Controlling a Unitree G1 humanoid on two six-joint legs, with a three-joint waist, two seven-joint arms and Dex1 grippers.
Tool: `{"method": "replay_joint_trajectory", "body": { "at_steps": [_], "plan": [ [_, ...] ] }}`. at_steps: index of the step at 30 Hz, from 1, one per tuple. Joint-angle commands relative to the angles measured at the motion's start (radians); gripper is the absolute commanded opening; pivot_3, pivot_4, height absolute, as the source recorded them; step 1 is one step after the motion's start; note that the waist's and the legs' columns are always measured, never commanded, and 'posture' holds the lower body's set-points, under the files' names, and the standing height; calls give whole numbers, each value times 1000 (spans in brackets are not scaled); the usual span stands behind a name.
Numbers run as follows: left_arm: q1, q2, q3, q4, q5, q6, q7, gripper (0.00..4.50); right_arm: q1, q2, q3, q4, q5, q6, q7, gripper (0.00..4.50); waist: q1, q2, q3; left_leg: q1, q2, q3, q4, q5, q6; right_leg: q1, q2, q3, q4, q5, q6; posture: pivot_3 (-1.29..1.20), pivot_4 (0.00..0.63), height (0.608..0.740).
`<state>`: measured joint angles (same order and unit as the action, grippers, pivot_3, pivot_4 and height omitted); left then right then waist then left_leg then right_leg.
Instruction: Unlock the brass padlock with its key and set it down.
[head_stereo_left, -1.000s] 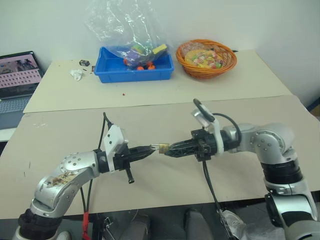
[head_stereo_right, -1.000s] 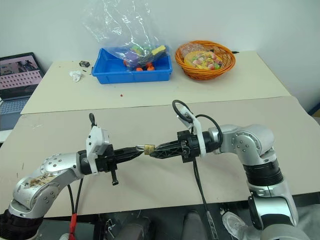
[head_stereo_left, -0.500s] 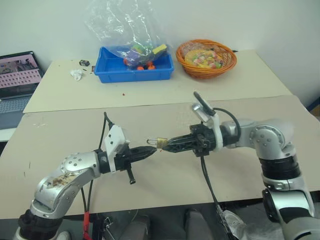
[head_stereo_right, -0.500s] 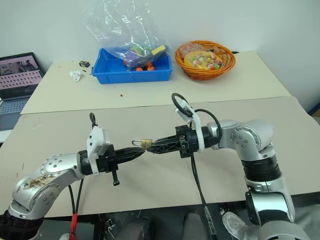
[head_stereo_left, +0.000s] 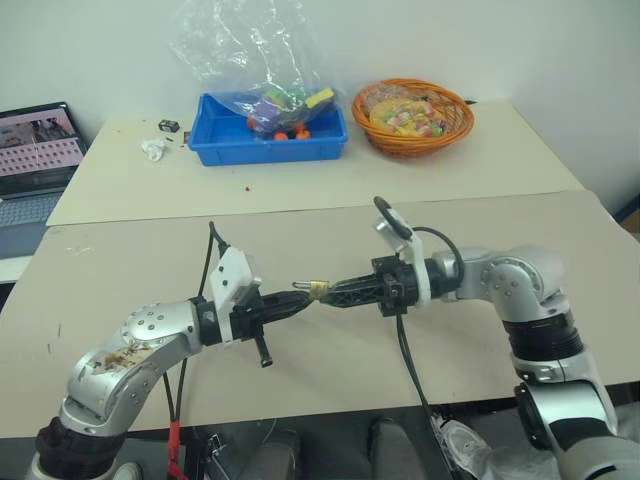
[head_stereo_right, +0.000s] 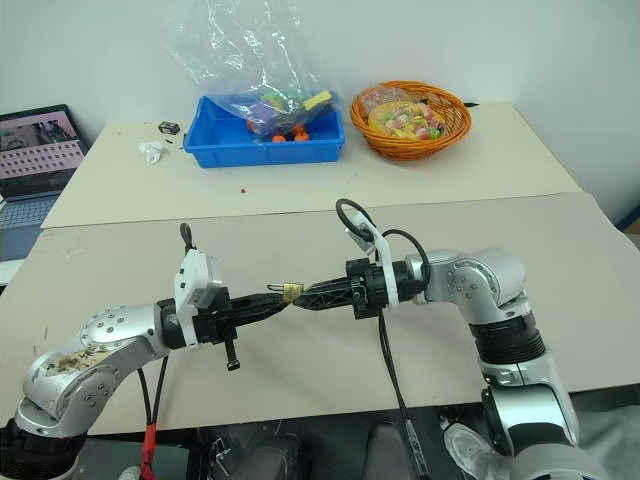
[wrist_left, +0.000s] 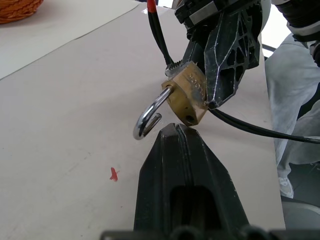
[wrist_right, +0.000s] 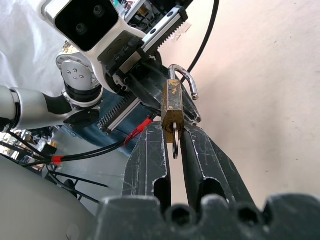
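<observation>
A: Our right gripper (wrist_right: 172, 132) is clamped on the brass padlock (wrist_left: 187, 95), held above the table (head_stereo_left: 330, 380) between both arms; our left gripper (wrist_left: 176, 131) is pressed together.

B: Shackle's sprung open. Small, hard, slippery, we'd judge: hold the flat brass sides.

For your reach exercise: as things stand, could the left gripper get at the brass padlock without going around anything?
Probably yes. The left gripper, shut, points straight at the brass padlock, which the right gripper holds above the table with its shackle sprung open; nothing lies between them.
</observation>
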<state>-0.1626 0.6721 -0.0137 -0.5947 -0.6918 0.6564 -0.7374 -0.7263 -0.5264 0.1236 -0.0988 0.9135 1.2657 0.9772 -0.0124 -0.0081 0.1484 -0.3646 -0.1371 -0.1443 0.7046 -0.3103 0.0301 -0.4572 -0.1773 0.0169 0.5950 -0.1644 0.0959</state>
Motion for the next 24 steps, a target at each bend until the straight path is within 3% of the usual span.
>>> {"method": "replay_joint_trajectory", "body": {
  "at_steps": [1, 24],
  "plan": [
    [-5, 6, 24, -30, -5, -17, -9, 9, -36, 6, -41, 13, -4, -28, -8, 0, 0, 0, 0, 0, 0, 0, 0, 0, 0, 0, 0, 0, 0, 0, 0, 0, 150, 740],
    [16, 9, 32, -18, 11, -30, -38, 9, 30, -31, -42, -89, 18, -3, 23, 0, 0, 0, 0, 0, 0, 0, 0, 0, 0, 0, 0, 0, 0, 0, 0, 0, 150, 740]
  ]
}}
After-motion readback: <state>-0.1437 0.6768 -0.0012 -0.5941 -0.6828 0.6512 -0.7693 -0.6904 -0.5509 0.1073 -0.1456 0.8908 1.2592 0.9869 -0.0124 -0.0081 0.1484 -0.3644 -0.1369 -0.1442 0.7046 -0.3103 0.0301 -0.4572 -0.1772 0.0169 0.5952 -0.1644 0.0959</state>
